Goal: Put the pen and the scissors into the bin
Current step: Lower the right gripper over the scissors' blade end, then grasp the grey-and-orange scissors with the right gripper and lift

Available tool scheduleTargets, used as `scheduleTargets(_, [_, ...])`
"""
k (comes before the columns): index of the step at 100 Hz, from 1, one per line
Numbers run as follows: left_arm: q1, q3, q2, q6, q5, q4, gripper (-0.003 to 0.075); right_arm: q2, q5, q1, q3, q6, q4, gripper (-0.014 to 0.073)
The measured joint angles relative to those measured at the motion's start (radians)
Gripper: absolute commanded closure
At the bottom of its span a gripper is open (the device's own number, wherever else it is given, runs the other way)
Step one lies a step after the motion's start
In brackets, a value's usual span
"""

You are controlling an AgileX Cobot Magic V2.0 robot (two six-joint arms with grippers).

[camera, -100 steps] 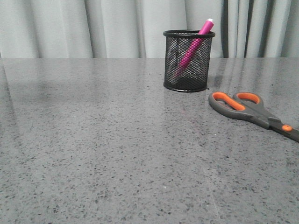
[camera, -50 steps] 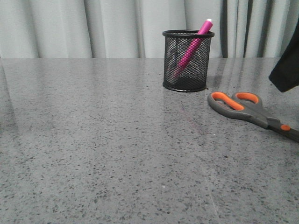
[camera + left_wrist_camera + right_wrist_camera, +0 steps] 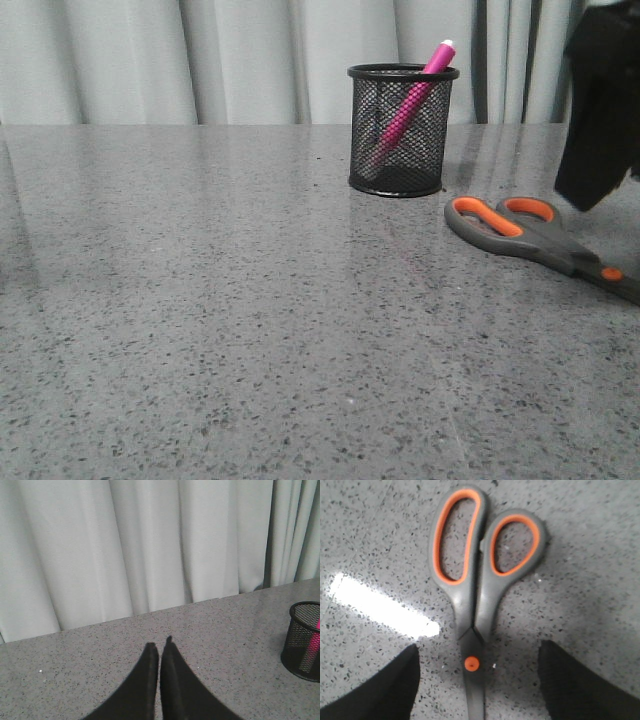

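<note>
While the pen (image 3: 405,110) already leans inside the bin (image 3: 401,130), half the job reads as done.
Progress: pen in, tip poking over the rim at upper centre of the front view; scissors (image 3: 540,240) not yet picked, flat on the table (image 3: 200,300).
Left to do: grasp scissors, carry to bin, drop in.
Scissors: right of centre in the front view, just right of and nearer than the bin, apart from it; handles toward the bin, blades running off the right edge.
Right gripper (image 3: 480,680): jaws spread wide, nothing held; hangs over the scissors at the upper right of the front view.
Scissors vs right gripper: in the right wrist view the pivot dot sits between the two fingers (image 3: 385,690), loops toward the top of frame; no contact visible. Looks lined up for a pinch near the pivot.
Left gripper (image 3: 160,652): fingertips pressed together, empty; bin at the right edge of its view, well apart.
</note>
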Motion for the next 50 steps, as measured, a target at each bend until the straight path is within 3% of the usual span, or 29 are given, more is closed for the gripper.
scheduleTargets(50, [0.0, 0.0, 0.0, 0.001, 0.0, 0.0, 0.0739, 0.086, -0.01, 0.028, -0.001, 0.006, -0.004, 0.0141])
